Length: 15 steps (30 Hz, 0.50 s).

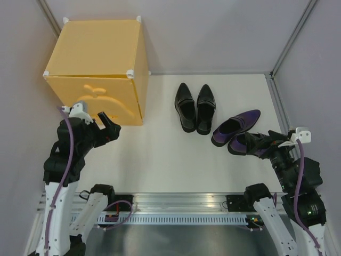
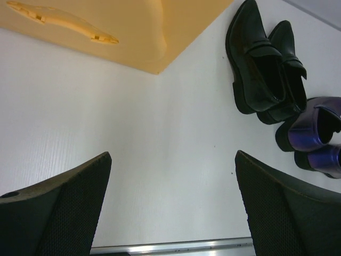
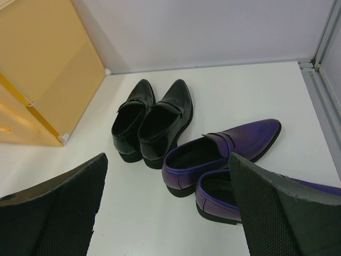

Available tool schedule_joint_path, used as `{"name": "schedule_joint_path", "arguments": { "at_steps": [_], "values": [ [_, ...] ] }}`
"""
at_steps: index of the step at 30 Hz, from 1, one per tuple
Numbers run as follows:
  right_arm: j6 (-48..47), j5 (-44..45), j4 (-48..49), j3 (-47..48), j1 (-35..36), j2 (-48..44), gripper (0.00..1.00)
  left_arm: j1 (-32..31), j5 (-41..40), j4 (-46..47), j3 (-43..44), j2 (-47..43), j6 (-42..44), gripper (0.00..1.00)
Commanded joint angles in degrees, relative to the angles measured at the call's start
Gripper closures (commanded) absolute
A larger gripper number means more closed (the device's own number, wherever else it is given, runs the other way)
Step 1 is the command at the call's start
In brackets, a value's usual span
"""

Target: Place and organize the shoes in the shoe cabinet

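Observation:
The yellow-orange shoe cabinet (image 1: pixel 98 58) stands at the back left with its apple-embossed door (image 1: pixel 96 98) shut; its handle shows in the left wrist view (image 2: pixel 64 22). The black pair (image 1: pixel 195 108) stands side by side mid-table, toes pointing away. The purple pair (image 1: pixel 235 128) lies to the right, one shoe partly under my right gripper. My left gripper (image 1: pixel 109 127) is open and empty just in front of the cabinet door. My right gripper (image 1: pixel 254 143) is open and empty, above the nearer purple shoe (image 3: pixel 221 198), with the other purple shoe (image 3: pixel 224 146) just beyond.
The white table (image 1: pixel 160 160) is walled by grey panels at the back and sides. A metal rail (image 1: pixel 176 202) runs along the near edge. An aluminium post (image 1: pixel 290 37) stands at the back right corner.

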Motion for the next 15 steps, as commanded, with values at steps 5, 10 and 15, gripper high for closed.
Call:
{"name": "schedule_joint_path", "arguments": {
  "at_steps": [5,10,15],
  "values": [
    [1.5,-2.7,2.3,-2.6,0.3,-0.5,0.02,-4.1,-10.6,12.3,6.5,11.7,-7.7,0.0],
    [2.0,-2.9,3.1,-3.8,0.3,-1.5,0.02,-19.4,-32.2,12.5,18.9,21.5,-5.9,0.0],
    [2.0,-2.8,3.4,-4.3,0.6,-2.7,0.02,-22.2,-43.7,12.6,28.0,32.1,-3.6,0.0]
  ]
}}
